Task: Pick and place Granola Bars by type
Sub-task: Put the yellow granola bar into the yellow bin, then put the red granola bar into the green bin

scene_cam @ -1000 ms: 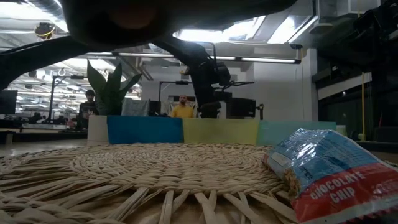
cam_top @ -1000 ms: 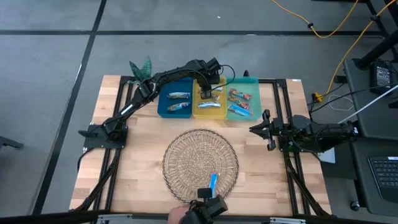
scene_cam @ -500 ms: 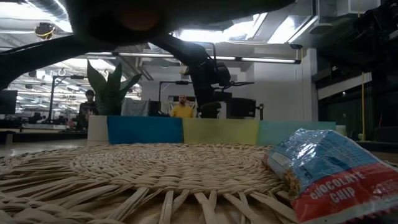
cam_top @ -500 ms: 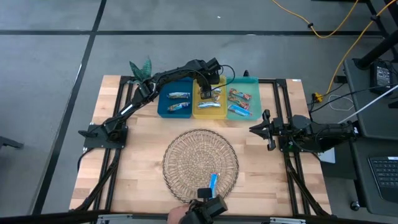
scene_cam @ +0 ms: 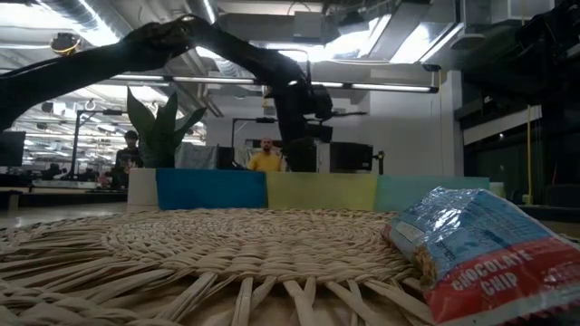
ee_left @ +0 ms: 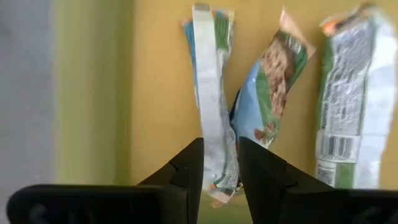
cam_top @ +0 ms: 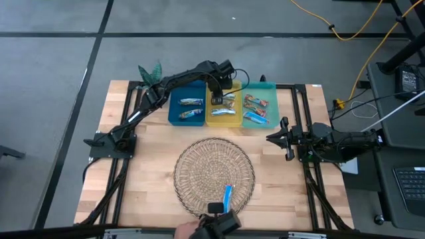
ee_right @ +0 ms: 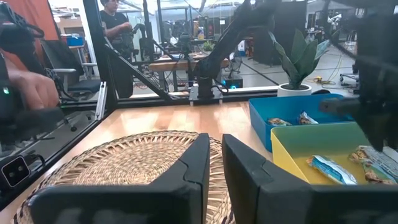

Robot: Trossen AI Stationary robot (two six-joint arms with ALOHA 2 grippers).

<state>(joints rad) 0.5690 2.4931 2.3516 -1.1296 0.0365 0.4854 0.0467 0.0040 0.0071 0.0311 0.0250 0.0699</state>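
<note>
My left gripper (cam_top: 218,97) hangs over the far part of the yellow tray (cam_top: 234,121), pointing down, open by a narrow gap. In its wrist view, a granola bar lies seam-up (ee_left: 208,93) on the tray floor, its near end between and below the fingertips (ee_left: 221,146). I see no touch. Two more bars (ee_left: 273,81) (ee_left: 348,93) lie beside it. The blue tray (cam_top: 174,106) and teal tray (cam_top: 271,99) also hold bars. A blue bar (cam_top: 228,194) lies on the woven mat (cam_top: 214,169). My right gripper (cam_top: 269,137) waits slightly open at the table's right.
The three trays stand side by side along the far edge, with a potted plant (cam_top: 149,72) at their left. In the low view the blue bar (scene_cam: 480,254) fills the near right of the mat. A person's hand (cam_top: 186,231) shows at the near edge. People stand in the room beyond.
A dark shape with a hand that covered the top of the low view has drawn away, so my left arm now shows there above the trays.
</note>
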